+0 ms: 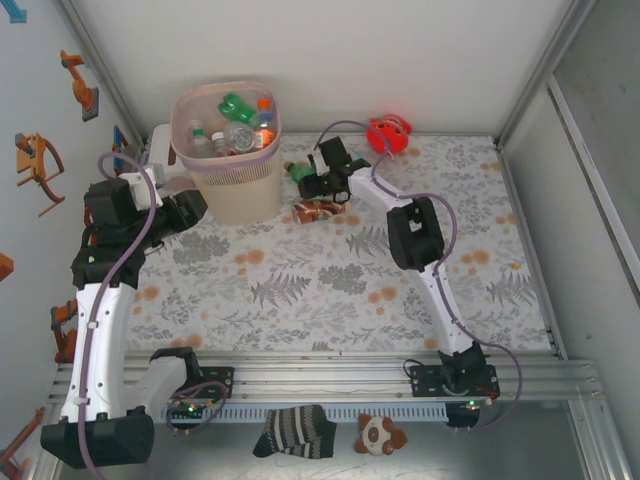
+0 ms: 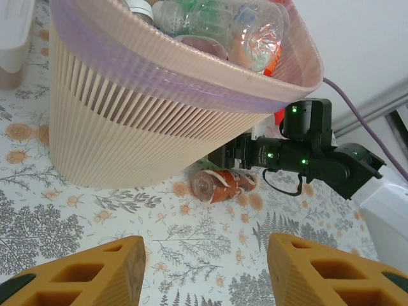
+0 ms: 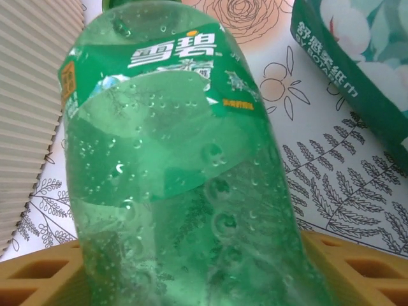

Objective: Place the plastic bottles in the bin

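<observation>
We see the right gripper (image 3: 191, 277) closing on a green bottle (image 3: 178, 159) mid-frame. The left gripper (image 2: 205, 250) at bottom frame is open and empty, below the bin (image 2: 127, 127).

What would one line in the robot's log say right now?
left jaws: open, empty | right jaws: around green bottle, grip unclear | bin: several bottles inside | orange-label bottle: lying beside bin

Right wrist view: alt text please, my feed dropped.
A green plastic bottle with white label lettering looms close, between the yellow fingers of the right gripper. The ribbed wall of the bin is at left, a green-and-white packet at upper right, floral tablecloth beneath.
</observation>
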Robot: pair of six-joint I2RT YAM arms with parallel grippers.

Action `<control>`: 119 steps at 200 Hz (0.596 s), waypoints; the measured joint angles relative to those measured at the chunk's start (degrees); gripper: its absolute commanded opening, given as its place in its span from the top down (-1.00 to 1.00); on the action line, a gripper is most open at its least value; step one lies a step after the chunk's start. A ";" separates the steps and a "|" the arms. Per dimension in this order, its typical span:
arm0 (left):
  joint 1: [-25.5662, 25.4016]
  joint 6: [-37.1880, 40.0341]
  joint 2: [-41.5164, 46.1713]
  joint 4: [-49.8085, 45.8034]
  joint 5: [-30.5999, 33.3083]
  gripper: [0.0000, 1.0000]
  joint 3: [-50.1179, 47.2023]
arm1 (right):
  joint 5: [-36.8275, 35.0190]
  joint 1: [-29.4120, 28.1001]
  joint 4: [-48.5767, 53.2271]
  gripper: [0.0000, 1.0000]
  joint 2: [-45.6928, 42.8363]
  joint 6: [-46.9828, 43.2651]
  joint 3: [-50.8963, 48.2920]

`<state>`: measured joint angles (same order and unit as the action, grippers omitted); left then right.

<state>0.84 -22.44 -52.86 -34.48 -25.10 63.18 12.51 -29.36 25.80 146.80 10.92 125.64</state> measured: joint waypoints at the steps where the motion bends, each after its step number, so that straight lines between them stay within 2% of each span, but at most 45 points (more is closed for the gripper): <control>1: 0.00 0.00 0.00 -0.02 0.00 -0.06 0.00 | 0.02 0.00 0.00 -0.33 0.00 0.00 0.00; 62: 0.00 -0.24 0.52 0.00 0.00 -0.06 0.00 | 0.07 0.00 -0.94 -0.21 -2.69 0.02 -2.99; 119: 0.00 -0.22 0.09 0.04 -0.35 -0.07 0.68 | -0.15 0.00 -3.52 -0.18 -18.97 -3.34 -17.14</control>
<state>0.84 -22.65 -52.77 -34.44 -25.45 63.86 12.36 -29.36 22.28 127.83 7.57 108.51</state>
